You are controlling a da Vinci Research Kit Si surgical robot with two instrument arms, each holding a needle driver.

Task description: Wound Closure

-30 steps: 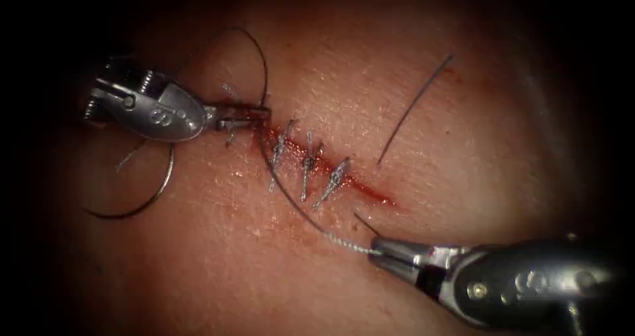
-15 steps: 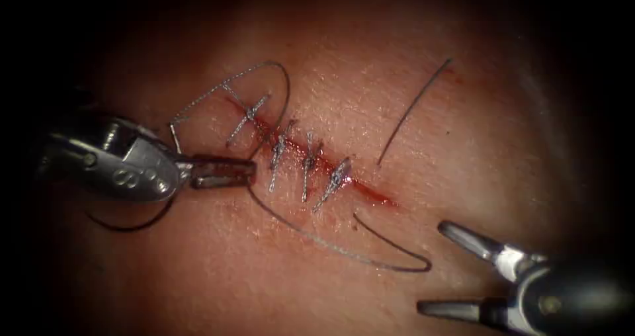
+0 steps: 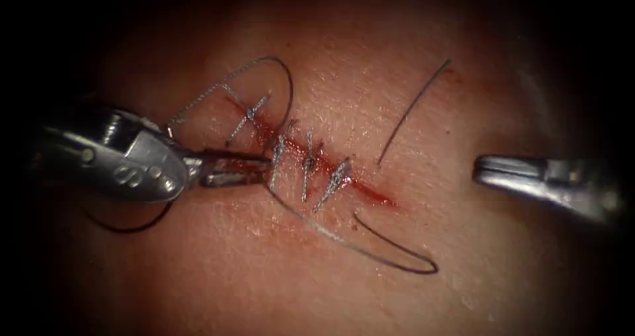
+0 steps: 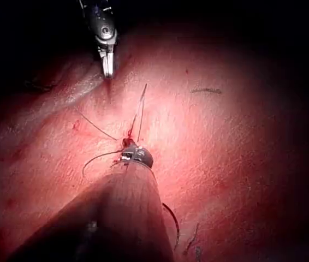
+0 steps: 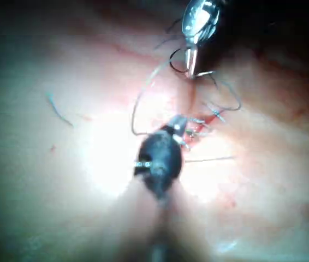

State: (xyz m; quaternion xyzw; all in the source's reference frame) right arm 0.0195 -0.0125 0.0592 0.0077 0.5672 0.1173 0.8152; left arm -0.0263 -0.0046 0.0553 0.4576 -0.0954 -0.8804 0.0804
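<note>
We count two tools, the left tool (image 3: 241,168) and right tool (image 3: 486,168), four stitches (image 3: 308,163) across one cut (image 3: 370,192), and one loose thread piece (image 3: 413,111)

left tool (image 3: 264,167) enters from the left edge of the endoscope frame, mid-height. its wrist lies almost level and its tip points right, toward the centre. whether it grips anything cannot be told. in the left wrist view the left shaft (image 4: 122,218) runs up to that tip (image 4: 135,155). right tool (image 3: 479,167) enters from the right edge, mid-height, angled slightly upward to the left. its jaws are pressed together and hold nothing. the two tips are well apart.
</note>
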